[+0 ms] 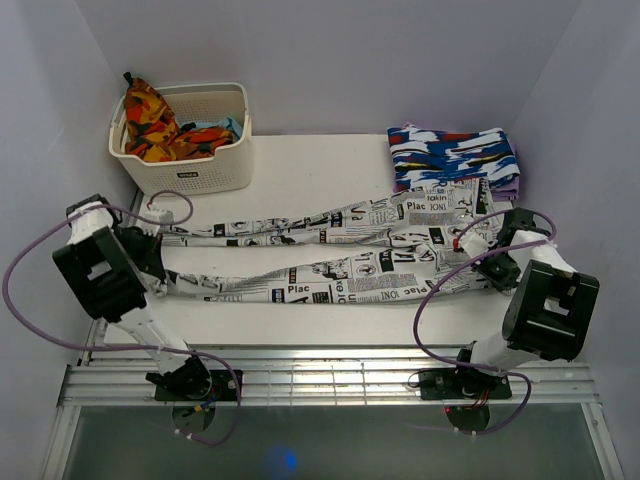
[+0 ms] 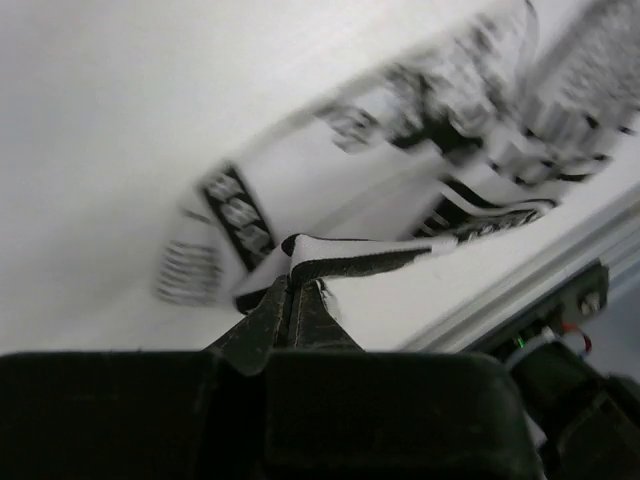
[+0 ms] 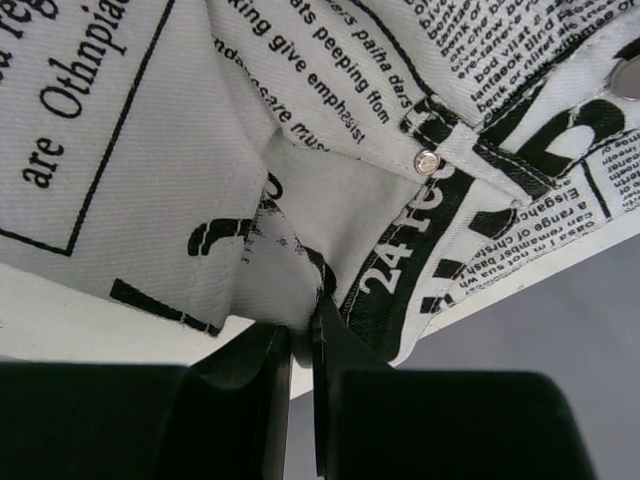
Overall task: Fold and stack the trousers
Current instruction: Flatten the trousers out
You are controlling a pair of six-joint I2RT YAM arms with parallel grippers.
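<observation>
The trousers (image 1: 400,225), white with black newspaper print, lie flat across the table, waist at the right and both legs stretched to the left. My left gripper (image 1: 163,283) is at the end of the near leg, and in the left wrist view the gripper (image 2: 290,285) is shut on that leg's dark hem edge, with blurred trousers (image 2: 400,170) beyond it. My right gripper (image 1: 487,262) sits at the waist's near corner. The right wrist view shows this gripper (image 3: 303,330) shut on a fold of the trousers (image 3: 150,150) beside a rivet.
A folded blue-white-red garment (image 1: 455,158) lies at the back right, touching the waist. A white basket (image 1: 190,170) at the back left holds an orange-red cloth (image 1: 150,125). The table's metal front rail (image 1: 330,375) runs along the near edge.
</observation>
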